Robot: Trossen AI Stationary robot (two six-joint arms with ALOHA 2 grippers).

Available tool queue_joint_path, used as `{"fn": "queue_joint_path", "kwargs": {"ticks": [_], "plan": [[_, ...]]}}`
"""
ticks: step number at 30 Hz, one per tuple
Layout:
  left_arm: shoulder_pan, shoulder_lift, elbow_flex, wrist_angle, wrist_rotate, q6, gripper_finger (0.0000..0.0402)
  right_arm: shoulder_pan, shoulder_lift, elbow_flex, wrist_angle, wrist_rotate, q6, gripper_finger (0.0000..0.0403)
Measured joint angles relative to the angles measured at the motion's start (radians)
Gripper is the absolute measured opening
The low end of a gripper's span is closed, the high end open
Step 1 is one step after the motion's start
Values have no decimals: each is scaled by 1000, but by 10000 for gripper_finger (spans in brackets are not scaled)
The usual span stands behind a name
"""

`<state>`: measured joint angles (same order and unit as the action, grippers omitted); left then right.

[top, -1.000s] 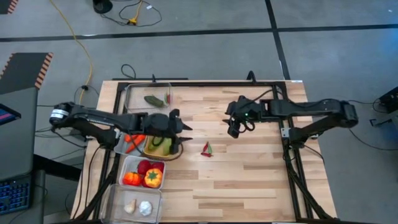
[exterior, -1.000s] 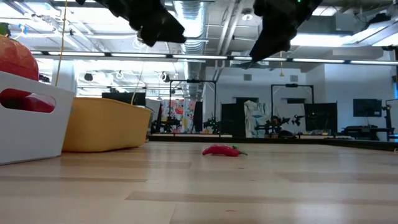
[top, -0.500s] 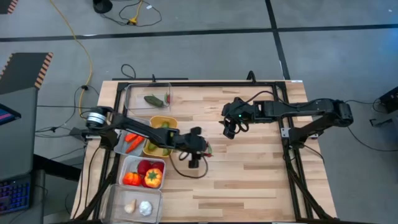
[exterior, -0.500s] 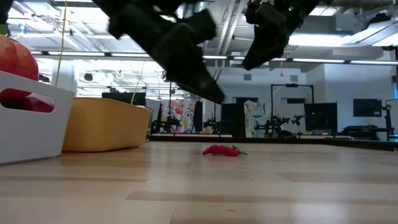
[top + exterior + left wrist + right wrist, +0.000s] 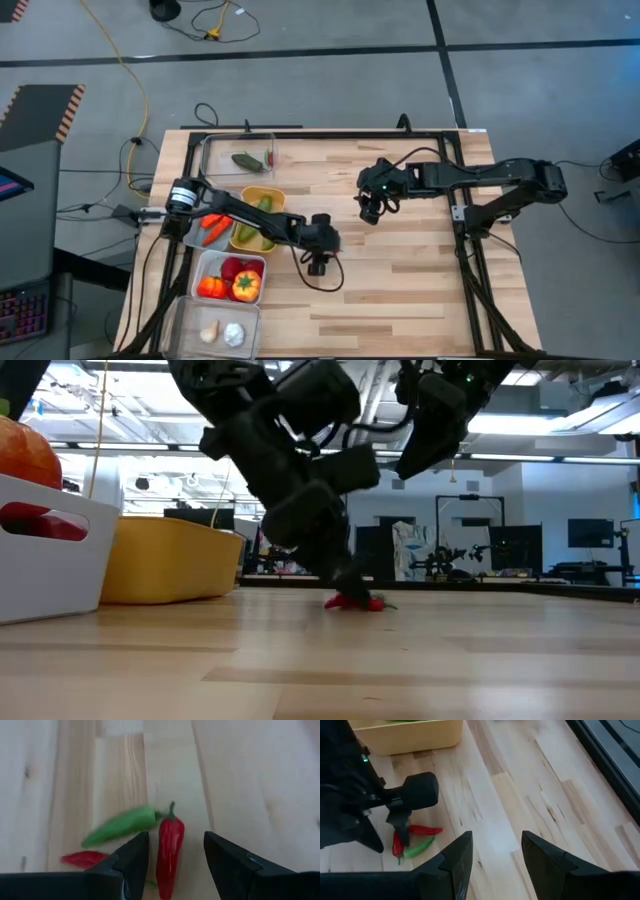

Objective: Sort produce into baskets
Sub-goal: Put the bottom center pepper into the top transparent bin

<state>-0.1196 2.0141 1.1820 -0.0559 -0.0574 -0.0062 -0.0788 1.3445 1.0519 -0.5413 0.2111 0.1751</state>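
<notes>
1. The left end effector (image 5: 172,857) hangs low over the surface (image 5: 400,280), fingers apart, straddling one red chilli (image 5: 169,847); nothing is gripped yet.
2. A green chilli (image 5: 120,825) and a second red chilli (image 5: 84,858) lie just beside it, so closing could pinch two, or nudge the target away.
3. The right end effector (image 5: 492,855) waits above mid-surface, fingers apart, empty.
4. The wrong basket is a risk: the clear basket (image 5: 212,152) already holds chillies.

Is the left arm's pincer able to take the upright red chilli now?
Probably yes. The left pincer is open and straddles the red chilli; the green chilli lies close beside, but nothing blocks.
</notes>
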Motion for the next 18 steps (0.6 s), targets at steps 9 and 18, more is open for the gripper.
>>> {"fn": "queue_joint_path", "kwargs": {"ticks": [9,18], "plan": [[0,13,3,-35,0,-13,178,0,0,0,1,-1,-2,195],[0,14,3,-36,-1,-4,127,0,0,0,0,-1,-2,195]]}}
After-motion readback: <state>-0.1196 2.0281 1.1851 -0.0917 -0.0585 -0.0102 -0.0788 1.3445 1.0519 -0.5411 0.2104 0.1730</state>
